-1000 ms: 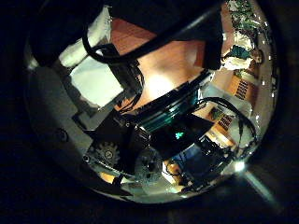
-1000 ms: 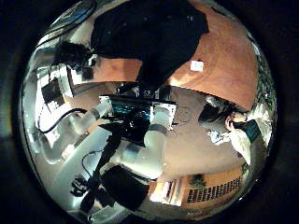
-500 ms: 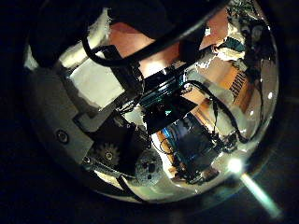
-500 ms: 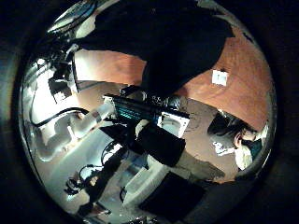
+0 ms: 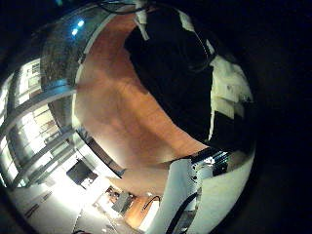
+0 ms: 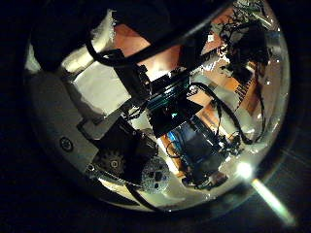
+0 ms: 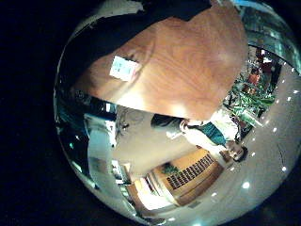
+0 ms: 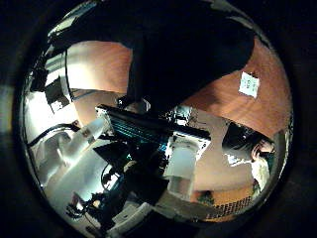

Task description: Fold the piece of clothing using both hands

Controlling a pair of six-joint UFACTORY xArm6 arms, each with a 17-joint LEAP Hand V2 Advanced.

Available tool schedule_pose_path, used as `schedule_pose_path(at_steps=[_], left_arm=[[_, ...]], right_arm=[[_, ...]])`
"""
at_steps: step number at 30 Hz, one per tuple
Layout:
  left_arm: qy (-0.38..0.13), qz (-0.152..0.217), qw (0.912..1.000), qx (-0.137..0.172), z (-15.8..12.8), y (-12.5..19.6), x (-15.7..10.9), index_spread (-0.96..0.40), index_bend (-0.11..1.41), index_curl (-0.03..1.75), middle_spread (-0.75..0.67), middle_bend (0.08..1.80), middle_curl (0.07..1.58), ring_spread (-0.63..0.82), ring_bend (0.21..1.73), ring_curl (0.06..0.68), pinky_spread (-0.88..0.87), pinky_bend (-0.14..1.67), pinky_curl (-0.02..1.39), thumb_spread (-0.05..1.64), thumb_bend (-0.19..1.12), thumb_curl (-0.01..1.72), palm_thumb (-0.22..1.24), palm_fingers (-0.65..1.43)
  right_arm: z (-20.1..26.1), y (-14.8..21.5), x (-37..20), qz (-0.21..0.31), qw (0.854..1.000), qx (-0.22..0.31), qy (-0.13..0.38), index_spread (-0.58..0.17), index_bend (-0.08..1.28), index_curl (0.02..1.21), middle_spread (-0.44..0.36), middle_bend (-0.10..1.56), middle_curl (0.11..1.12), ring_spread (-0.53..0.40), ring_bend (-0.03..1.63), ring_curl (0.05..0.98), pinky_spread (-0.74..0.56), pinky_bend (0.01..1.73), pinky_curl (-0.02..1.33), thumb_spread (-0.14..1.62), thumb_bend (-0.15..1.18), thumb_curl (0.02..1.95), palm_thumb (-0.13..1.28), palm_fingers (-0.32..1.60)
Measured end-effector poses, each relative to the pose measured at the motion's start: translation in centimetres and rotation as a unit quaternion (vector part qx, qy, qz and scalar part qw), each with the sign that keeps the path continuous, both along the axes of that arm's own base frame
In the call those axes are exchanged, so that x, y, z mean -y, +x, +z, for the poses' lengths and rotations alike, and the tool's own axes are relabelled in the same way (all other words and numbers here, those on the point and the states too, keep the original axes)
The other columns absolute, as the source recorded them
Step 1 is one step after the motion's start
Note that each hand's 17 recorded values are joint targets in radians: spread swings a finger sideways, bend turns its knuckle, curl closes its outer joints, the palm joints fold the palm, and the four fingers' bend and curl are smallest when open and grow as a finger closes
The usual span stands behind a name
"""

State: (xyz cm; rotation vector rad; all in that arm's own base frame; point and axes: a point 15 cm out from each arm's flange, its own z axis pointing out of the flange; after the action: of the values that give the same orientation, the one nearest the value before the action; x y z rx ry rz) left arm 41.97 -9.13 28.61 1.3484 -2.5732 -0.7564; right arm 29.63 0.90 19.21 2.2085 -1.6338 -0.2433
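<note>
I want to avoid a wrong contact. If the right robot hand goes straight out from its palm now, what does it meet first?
Most likely the dark piece of clothing, which lies on the wooden table and fills much of the right thumb side palm view. A small white tag lies on the table beside it. Depth is unclear.
</note>
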Motion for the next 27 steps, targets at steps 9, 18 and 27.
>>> schedule_pose_path(at_steps=[9,18,27], left_arm=[[-0.005,-0.005,1.0,0.0,0.4,0.4,-0.4,-0.7,0.67,1.22,-0.53,1.14,1.0,-0.39,1.54,0.56,-0.6,1.19,1.01,1.04,-0.01,0.68,0.74,0.99],[-0.003,-0.002,1.0,-0.002,0.7,0.4,-0.7,-0.71,0.62,1.26,-0.54,1.12,1.01,-0.39,1.53,0.557,-0.62,1.17,1.03,1.04,-0.01,0.68,0.73,1.0],[-0.006,-0.002,1.0,0.0,1.4,0.1,-0.6,-0.72,0.59,1.29,-0.54,1.1,1.02,-0.39,1.52,0.556,-0.63,1.14,1.05,1.04,-0.02,0.68,0.73,1.01]], right_arm=[[-0.8,-0.4,-2.9,0.029,0.999,-0.005,-0.017,-0.19,0.17,0.34,-0.039,0.39,0.44,-0.032,0.7,0.281,0.19,0.63,0.17,0.96,-0.03,0.28,0.24,0.26],[-3.0,-1.2,-3.8,0.027,0.998,-0.033,-0.036,-0.189,0.16,0.33,-0.08,0.45,0.47,-0.127,0.81,0.317,0.12,0.64,0.17,0.96,-0.01,0.3,0.29,0.31],[-6.2,-1.4,-4.9,0.024,0.999,-0.011,-0.038,-0.328,0.16,0.32,-0.249,0.59,0.63,-0.294,1.21,0.494,-0.34,1.17,0.33,1.03,0.0,0.33,0.54,0.7]])
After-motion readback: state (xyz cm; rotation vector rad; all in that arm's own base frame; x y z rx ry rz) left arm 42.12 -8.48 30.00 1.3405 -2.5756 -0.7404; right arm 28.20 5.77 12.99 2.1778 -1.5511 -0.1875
